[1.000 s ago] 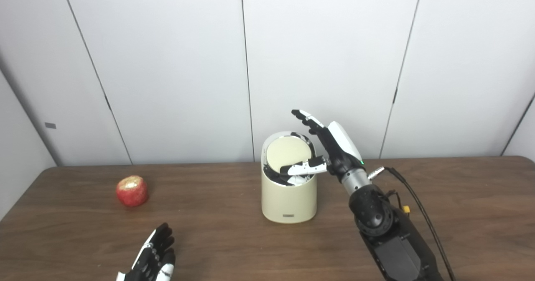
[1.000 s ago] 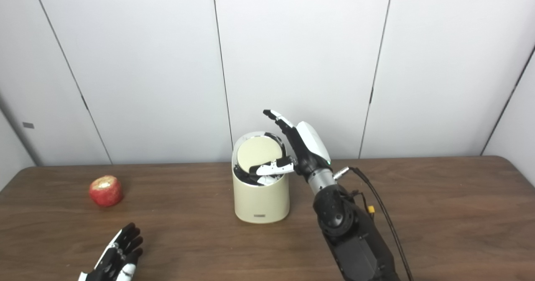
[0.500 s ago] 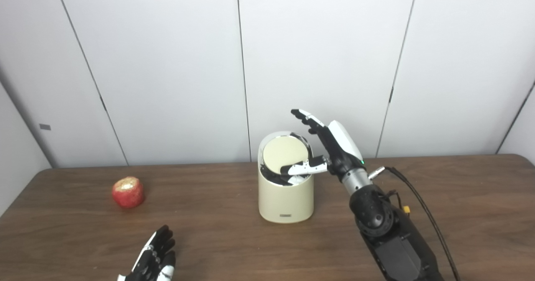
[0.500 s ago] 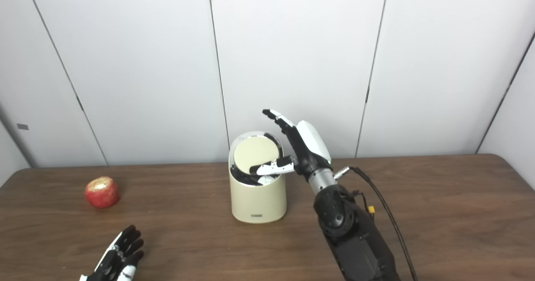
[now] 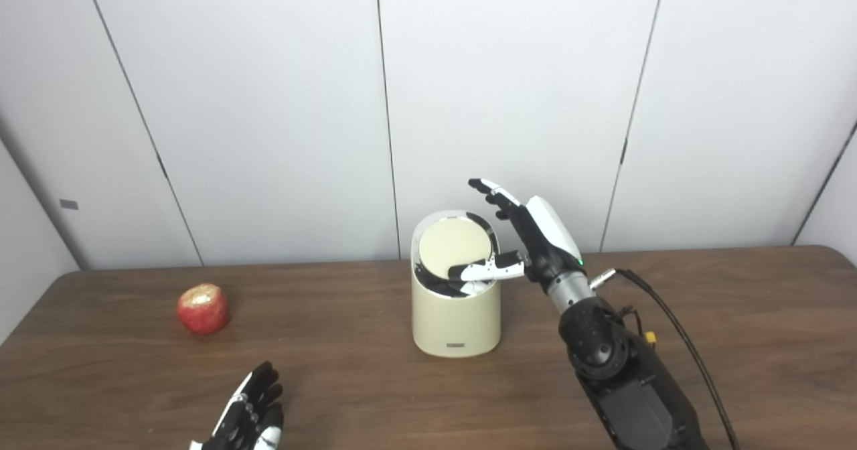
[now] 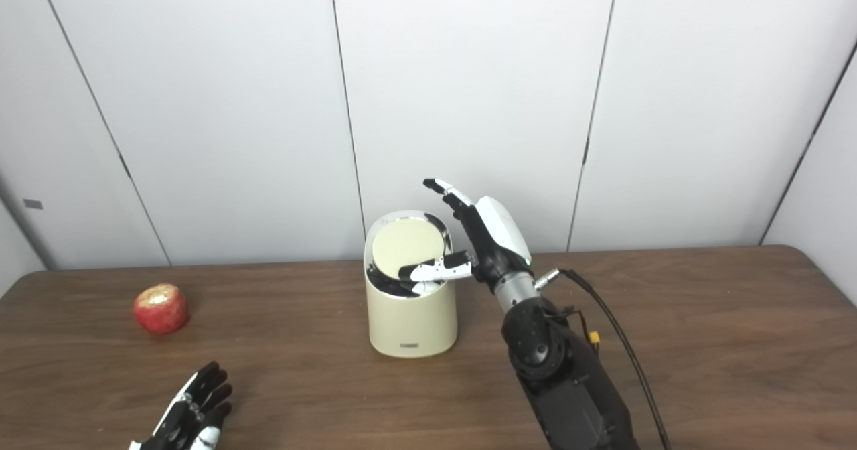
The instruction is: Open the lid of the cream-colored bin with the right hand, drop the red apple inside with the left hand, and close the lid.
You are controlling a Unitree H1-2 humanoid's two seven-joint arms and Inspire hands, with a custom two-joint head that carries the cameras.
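Right hand (image 5: pixel 535 239), fingers spread, thumb resting on the cream-colored cylindrical bin's (image 5: pixel 456 316) round lid (image 5: pixel 454 244); left hand (image 5: pixel 249 418) spread at the wooden table's (image 5: pixel 736 343) near edge; round red apple (image 5: pixel 203 308) near its left edge.

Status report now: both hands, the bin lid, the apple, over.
Right hand open, thumb on tilted lid of cream bin. Left hand open, low above table, holding nothing. Red apple untouched at left. Path clear.

left hand (image 5: pixel 244 420): cut off by bottom edge | bin (image 5: pixel 456 316) interior: hidden behind tilted lid (image 5: pixel 454 246)
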